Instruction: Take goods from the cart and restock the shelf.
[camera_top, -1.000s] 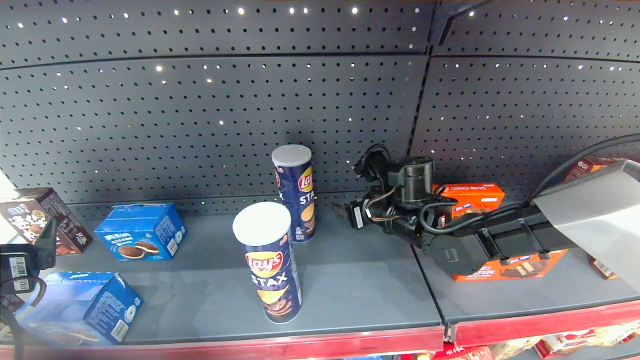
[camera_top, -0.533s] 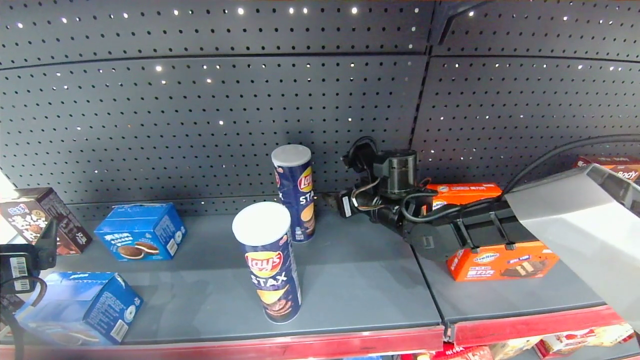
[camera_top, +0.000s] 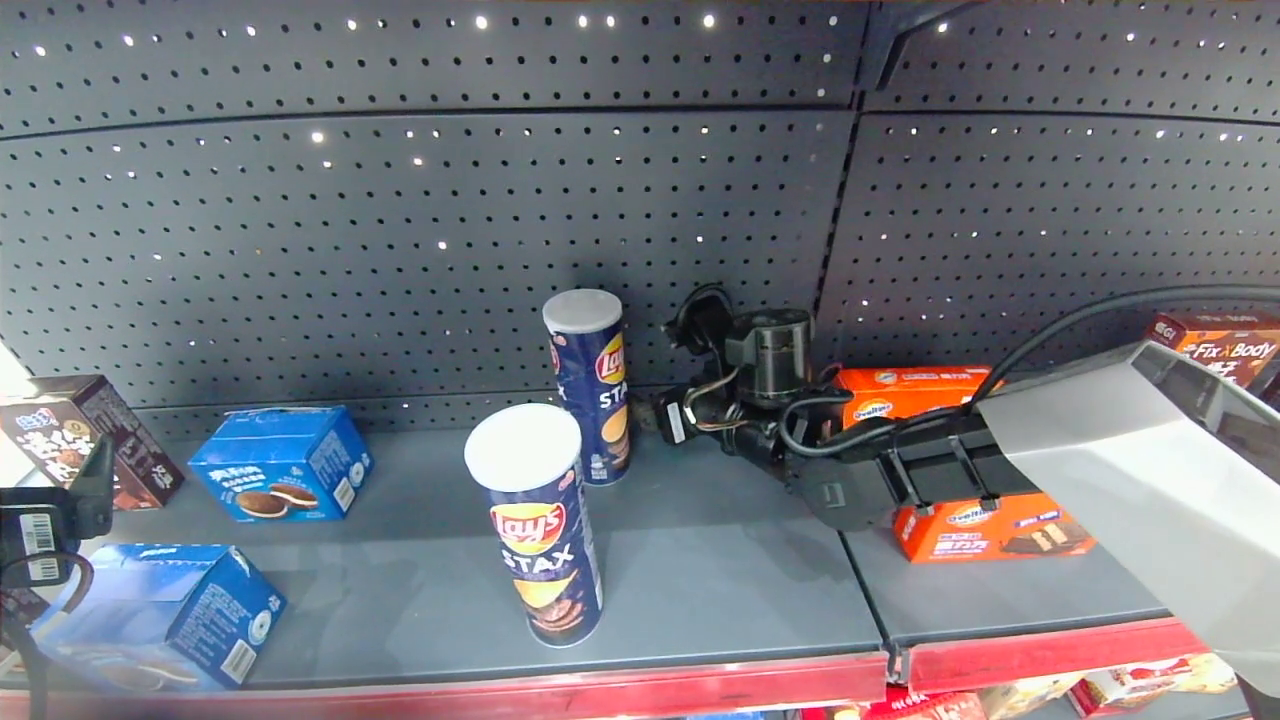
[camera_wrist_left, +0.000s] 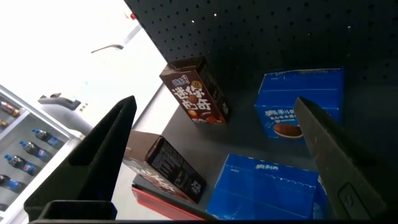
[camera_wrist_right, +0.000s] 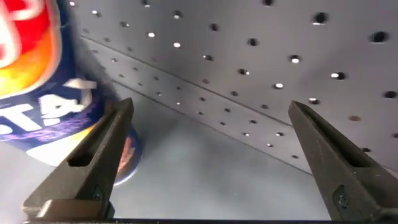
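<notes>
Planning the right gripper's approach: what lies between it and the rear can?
Nothing: only bare shelf between right gripper and rear can, seen in head and right wrist views.

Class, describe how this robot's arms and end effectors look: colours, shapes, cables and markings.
The right arm is black, with a pale grey angular cover, a grey cylinder at the wrist and looping black cables. The right end effector and left end effector each have two dark, tapering fingers. The left arm is black with a white barcode label.
</notes>
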